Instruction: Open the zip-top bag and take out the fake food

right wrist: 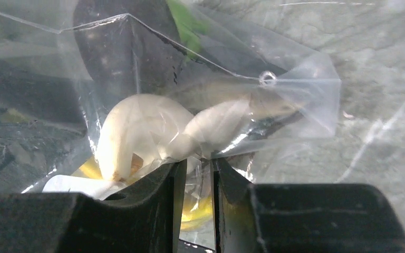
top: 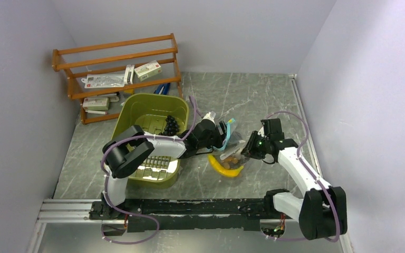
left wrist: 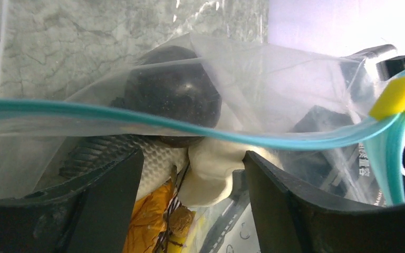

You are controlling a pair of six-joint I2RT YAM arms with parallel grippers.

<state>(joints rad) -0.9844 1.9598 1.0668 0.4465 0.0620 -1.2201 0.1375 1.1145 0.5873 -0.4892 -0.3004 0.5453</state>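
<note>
We count one zip-top bag (top: 235,141), mouth facing left; right gripper (right wrist: 195,166) pinches its plastic, left gripper (left wrist: 190,158) stands open.

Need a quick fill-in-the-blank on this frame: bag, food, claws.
1. The right claw pinches the zip-top bag; the left claw is ____.
2. The banana lies on the ____.
3. The grapes sit in the green ____.
Missing: open; table; bin.
</note>
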